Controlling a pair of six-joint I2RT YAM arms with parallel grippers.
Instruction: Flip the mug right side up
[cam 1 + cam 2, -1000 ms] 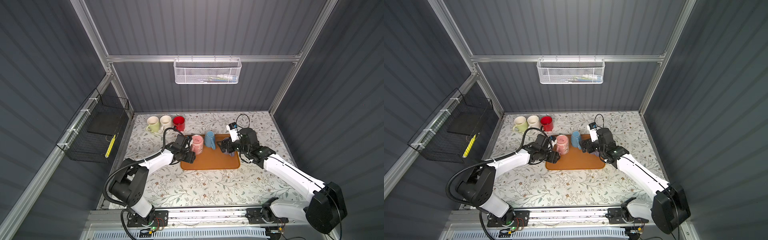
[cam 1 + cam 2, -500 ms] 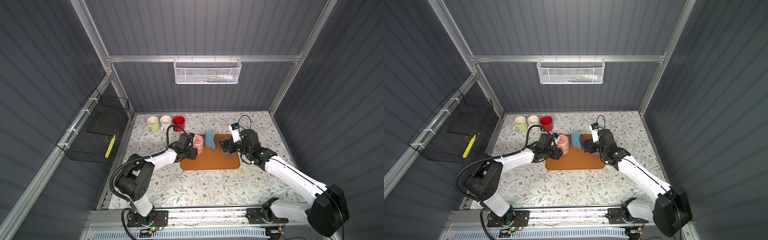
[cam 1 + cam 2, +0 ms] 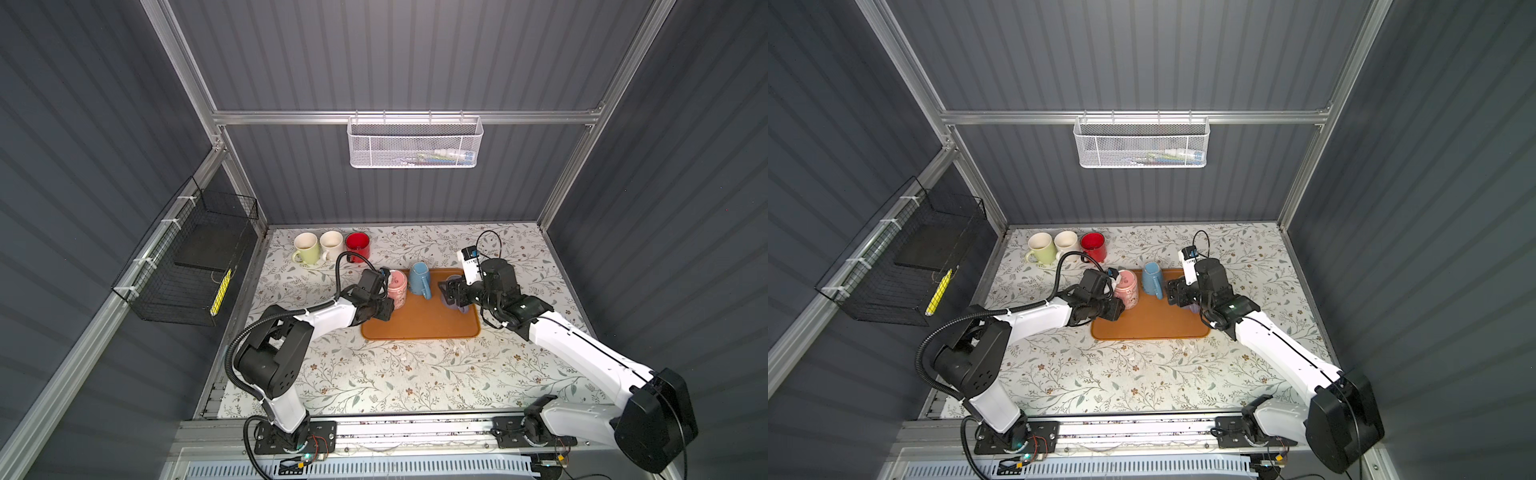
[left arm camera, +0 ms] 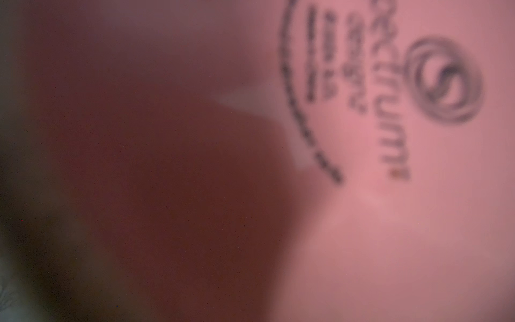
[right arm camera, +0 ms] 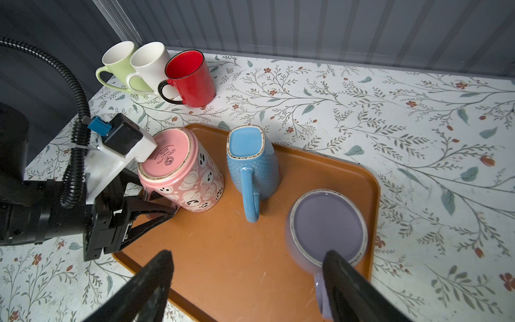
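Orange tray [image 5: 250, 278] sits on the floral bench [image 5: 390, 111]. 3 mugs stand on it, all base up:
- pink mug [image 5: 189, 178], at the tray corner by the left pincer [image 5: 158, 200]
- blue mug [image 5: 250, 167], just beside the pink one, handle toward the camera
- purple mug [image 5: 326, 225], apart from both, near the tray's far edge

The left pincer sits low with its fingers either side of the pink mug's handle; whether it grips is unclear.

The right pincer [image 5: 249, 253] is spread wide with nothing between. 1 finger [image 5: 342, 278] overlaps the purple mug's rim by its handle.

At the back of the bench, green mug [image 5: 119, 67], white mug [image 5: 150, 67] and red mug [image 5: 192, 80] stand upright, close together in a row.
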